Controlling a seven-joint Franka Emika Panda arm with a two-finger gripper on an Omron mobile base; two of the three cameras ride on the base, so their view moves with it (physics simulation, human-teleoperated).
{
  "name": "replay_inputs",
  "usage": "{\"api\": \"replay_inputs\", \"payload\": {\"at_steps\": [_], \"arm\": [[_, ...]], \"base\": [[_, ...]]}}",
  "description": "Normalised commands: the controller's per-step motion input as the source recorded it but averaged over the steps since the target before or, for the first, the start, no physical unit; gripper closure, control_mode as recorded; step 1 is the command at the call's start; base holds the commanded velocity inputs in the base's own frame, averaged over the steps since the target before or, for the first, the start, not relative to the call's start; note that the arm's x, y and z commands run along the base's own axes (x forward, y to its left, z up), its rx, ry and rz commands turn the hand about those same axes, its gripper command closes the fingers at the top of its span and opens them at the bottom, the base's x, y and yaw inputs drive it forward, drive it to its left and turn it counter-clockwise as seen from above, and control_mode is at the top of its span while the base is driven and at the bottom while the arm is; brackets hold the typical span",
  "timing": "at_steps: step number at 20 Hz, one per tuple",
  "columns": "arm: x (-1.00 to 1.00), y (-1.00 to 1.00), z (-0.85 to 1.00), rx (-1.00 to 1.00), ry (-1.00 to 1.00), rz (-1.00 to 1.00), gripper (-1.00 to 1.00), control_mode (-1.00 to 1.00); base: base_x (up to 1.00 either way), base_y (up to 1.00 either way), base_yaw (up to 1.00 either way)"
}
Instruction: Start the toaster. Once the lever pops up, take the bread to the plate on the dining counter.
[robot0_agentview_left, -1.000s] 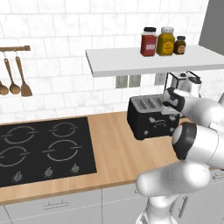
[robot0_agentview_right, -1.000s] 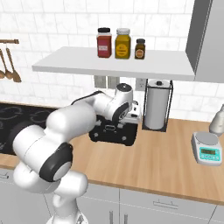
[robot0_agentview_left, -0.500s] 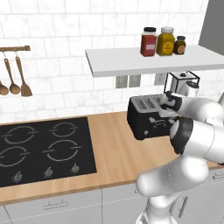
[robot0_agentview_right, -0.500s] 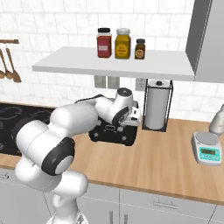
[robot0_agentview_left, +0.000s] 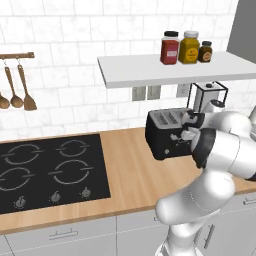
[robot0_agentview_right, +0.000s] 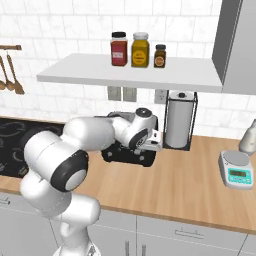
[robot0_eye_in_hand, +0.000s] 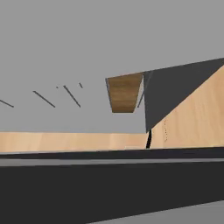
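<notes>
Left base view: the toaster (robot0_agentview_left: 167, 134) stands near the counter's (robot0_agentview_left: 130, 170) back edge under the shelf (robot0_agentview_left: 175, 69); the jaws, closed and seemingly empty, sit at its right front.

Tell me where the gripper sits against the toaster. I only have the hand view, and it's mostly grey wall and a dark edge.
Observer: In the left base view the gripper is at the right end of the black toaster, just below its silver top, jaws shut.
Operator: Anything close on that side I could hit?
Observer: In the right base view a paper towel holder stands just beyond the toaster, by the wall.
Operator: Can you see bread in the slots?
Observer: Cannot tell. The slotted top shows in the left base view, but it is too small to make out a slice.
</notes>
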Motion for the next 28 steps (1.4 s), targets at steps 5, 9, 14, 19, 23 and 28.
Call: {"api": "replay_inputs", "payload": {"at_steps": [5,9,14,19,23,28], "arm": [[-0.26,0.06,-0.68,0.00,0.03,0.00,1.00,-1.00],[-0.26,0.00,0.33,0.07,-0.07,0.00,1.00,-1.00],[-0.58,0.00,0.77,0.03,-0.21,0.00,1.00,-1.00],[-0.49,0.00,0.58,0.00,-0.14,0.00,1.00,-1.00],[-0.23,0.00,0.63,0.00,-0.04,0.00,1.00,-1.00],[-0.01,0.00,0.65,0.00,-0.10,0.00,1.00,-1.00]], "base": [[0.00,0.00,0.00],[0.00,0.00,0.00],[0.00,0.00,0.00],[0.00,0.00,0.00],[0.00,0.00,0.00],[0.00,0.00,0.00]]}}
